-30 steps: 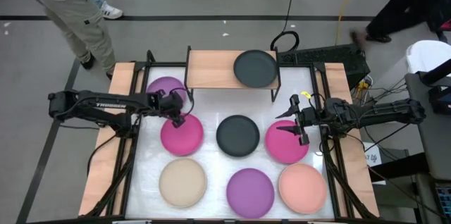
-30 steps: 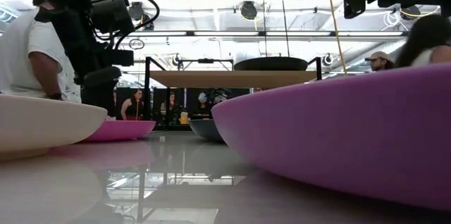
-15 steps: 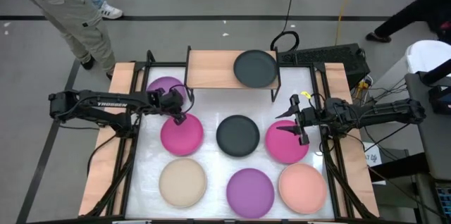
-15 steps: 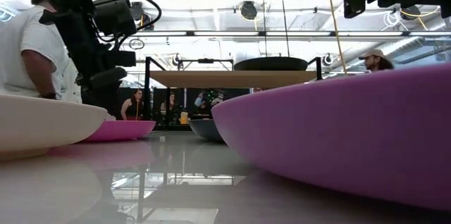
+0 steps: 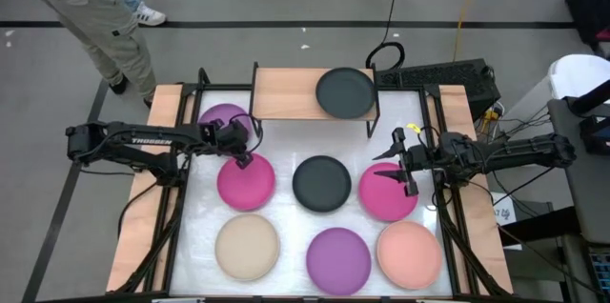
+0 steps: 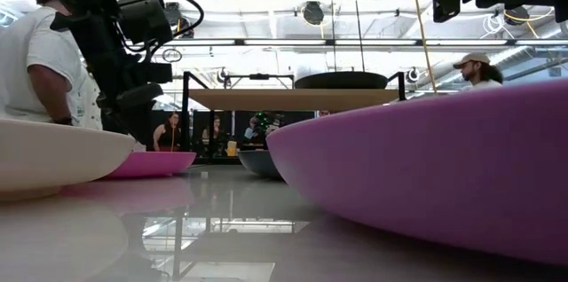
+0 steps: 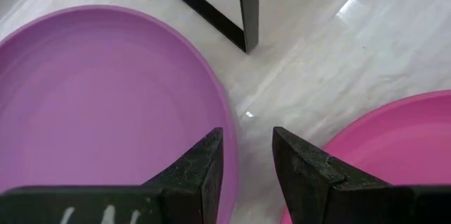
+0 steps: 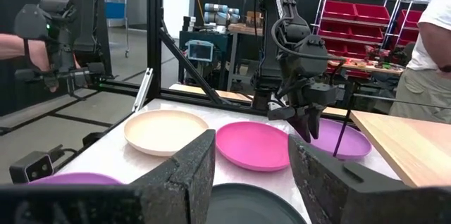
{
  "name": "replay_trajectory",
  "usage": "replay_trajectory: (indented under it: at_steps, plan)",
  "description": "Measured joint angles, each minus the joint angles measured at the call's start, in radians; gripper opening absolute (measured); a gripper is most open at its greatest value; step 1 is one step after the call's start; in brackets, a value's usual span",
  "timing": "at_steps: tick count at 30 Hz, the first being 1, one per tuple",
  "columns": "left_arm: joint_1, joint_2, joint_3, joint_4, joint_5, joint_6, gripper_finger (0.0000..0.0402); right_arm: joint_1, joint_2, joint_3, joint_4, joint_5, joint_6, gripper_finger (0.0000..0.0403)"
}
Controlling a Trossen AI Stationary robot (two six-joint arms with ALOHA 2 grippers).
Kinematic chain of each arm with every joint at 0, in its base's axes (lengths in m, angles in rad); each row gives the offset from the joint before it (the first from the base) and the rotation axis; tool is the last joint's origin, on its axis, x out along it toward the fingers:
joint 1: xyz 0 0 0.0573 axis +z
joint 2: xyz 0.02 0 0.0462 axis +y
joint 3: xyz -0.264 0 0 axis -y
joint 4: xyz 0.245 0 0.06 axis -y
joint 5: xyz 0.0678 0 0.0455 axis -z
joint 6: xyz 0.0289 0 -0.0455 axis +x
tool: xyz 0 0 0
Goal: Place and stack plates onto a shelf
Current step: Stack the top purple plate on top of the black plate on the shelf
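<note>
Left claw [image 5: 240, 149] spread a little, straddling the near rim of the purple plate [image 5: 222, 117] beside the shelf [image 5: 286, 92]; not yet pinching. Right claw [image 5: 401, 173] parted, empty, hovering above a magenta plate [image 5: 381, 198]. One dark plate [image 5: 345, 91] already up on the shelf, seven others on the tabletop [image 5: 286, 210]. Probably light, stiff and slick; best taken by the raised rim, pinched lip-on.

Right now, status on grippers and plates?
Left gripper open at purple plate rim. Right gripper open over pink plate. One dark plate on shelf.
</note>
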Motion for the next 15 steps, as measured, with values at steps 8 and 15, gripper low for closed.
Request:
replay_trajectory:
  at_steps: [8,15]
  plan:
    - [0.000,0.000,0.000,0.000,0.000,0.000,0.0129,0.000,0.000,0.000,-0.002,0.000,0.016,0.0159]
    - [0.000,0.000,0.000,0.000,0.000,0.002,0.0129,0.000,0.000,0.000,0.003,-0.008,0.031,0.0159]
